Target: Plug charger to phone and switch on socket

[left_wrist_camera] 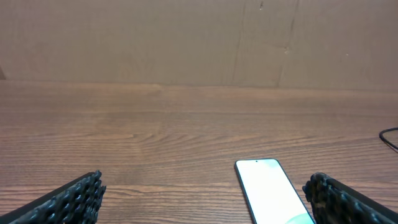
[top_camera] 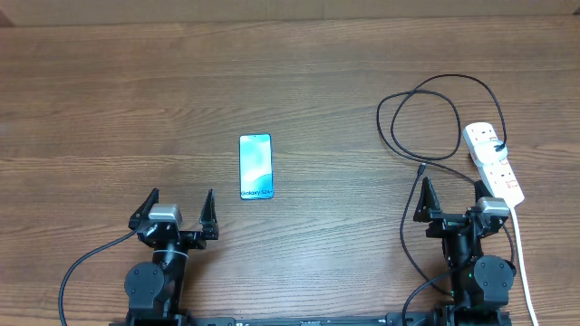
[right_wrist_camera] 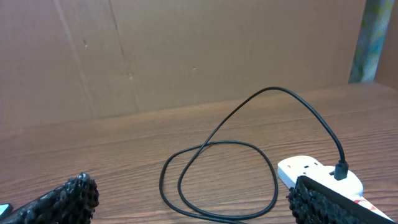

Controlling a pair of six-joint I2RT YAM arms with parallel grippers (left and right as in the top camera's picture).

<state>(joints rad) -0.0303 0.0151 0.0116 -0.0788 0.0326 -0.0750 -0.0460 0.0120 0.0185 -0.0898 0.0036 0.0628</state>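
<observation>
Two grippers [top_camera: 181,195] [top_camera: 453,184] spread — phone [top_camera: 256,167], charger [right_wrist_camera: 273,89] apart

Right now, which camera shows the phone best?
The overhead view: the whole phone lies flat on the table, screen up, lettering visible. The left wrist view catches only its far part, washed out white, the rest cut off by the frame. The right wrist view shows at most a bluish sliver, too small to tell.

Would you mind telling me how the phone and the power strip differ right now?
The phone is dark-edged with a blue screen; the strip is white with red switches. The phone has nothing plugged in; the strip holds the charger plug. The phone lies square to the table, the strip slanted. Both lie flat on it.
</observation>
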